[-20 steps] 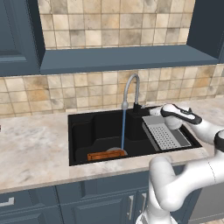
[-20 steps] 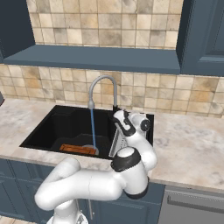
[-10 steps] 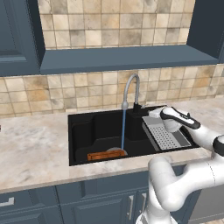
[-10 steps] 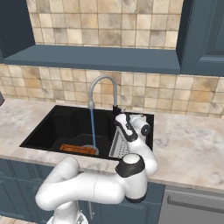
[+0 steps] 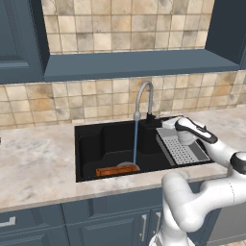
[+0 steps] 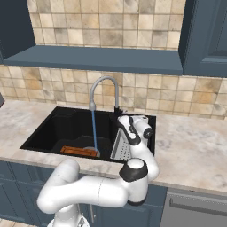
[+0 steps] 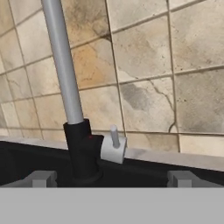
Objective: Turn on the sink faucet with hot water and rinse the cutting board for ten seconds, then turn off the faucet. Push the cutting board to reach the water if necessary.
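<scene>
The grey gooseneck sink faucet (image 5: 144,92) (image 6: 104,83) arches over the black sink (image 5: 108,141) (image 6: 62,128). A thin blue stream of water (image 5: 135,142) (image 6: 94,130) falls from its spout onto the right end of the orange-brown cutting board (image 5: 114,171) (image 6: 79,151), which lies flat at the basin's front. My gripper (image 5: 166,124) (image 6: 120,119) (image 7: 111,179) hovers just right of the faucet's dark base (image 7: 82,149), open and holding nothing. Its fingertips (image 7: 41,178) stand wide apart. Between them and a little further off is the small side lever (image 7: 114,145).
A grey perforated drainer tray (image 5: 181,150) (image 6: 119,150) sits in the sink's right part, under my hand. Marble counter (image 5: 36,158) (image 6: 190,146) runs on both sides. A tiled backsplash (image 7: 148,83) rises close behind the faucet, below a blue window sill (image 5: 134,65).
My hand has crept slightly left and down toward the faucet base. The water keeps running onto the cutting board, which has not moved.
</scene>
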